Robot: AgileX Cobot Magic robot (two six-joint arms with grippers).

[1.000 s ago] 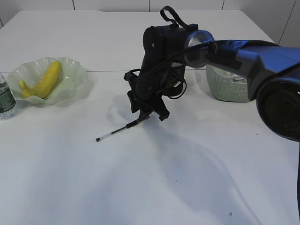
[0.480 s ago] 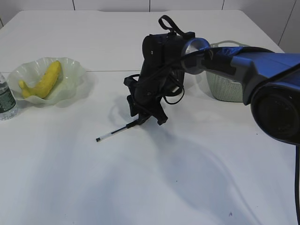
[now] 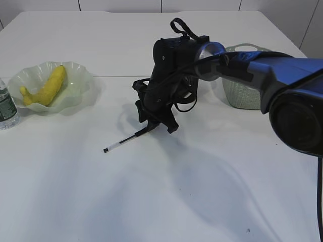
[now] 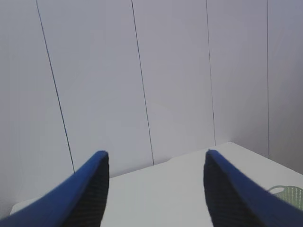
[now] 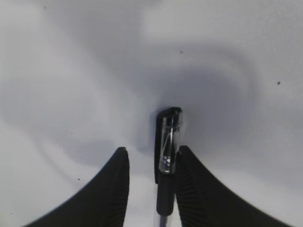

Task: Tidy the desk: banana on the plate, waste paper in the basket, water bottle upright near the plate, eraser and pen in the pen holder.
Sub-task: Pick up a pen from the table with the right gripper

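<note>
The pen (image 3: 123, 141) lies slanted on the white desk (image 3: 75, 191), cap end under my right gripper (image 3: 154, 126). In the right wrist view the capped end (image 5: 168, 142) sits between the black fingers, against the right finger (image 5: 189, 184) and with a gap to the left one; the right gripper (image 5: 152, 150) is open. The banana (image 3: 48, 86) rests in the green plate (image 3: 81, 75). The water bottle (image 3: 6, 106) stands upright at the left edge beside the plate. My left gripper (image 4: 156, 153) is open and empty, facing the wall. The eraser, waste paper and pen holder are hidden.
The grey-green basket (image 3: 242, 96) stands at the back right, partly behind my right arm (image 3: 242, 63), and its rim (image 4: 289, 194) shows in the left wrist view. A seam (image 3: 116, 76) crosses the desk behind the plate.
My right gripper has stayed almost still over the pen's cap end. The pen has not moved.
</note>
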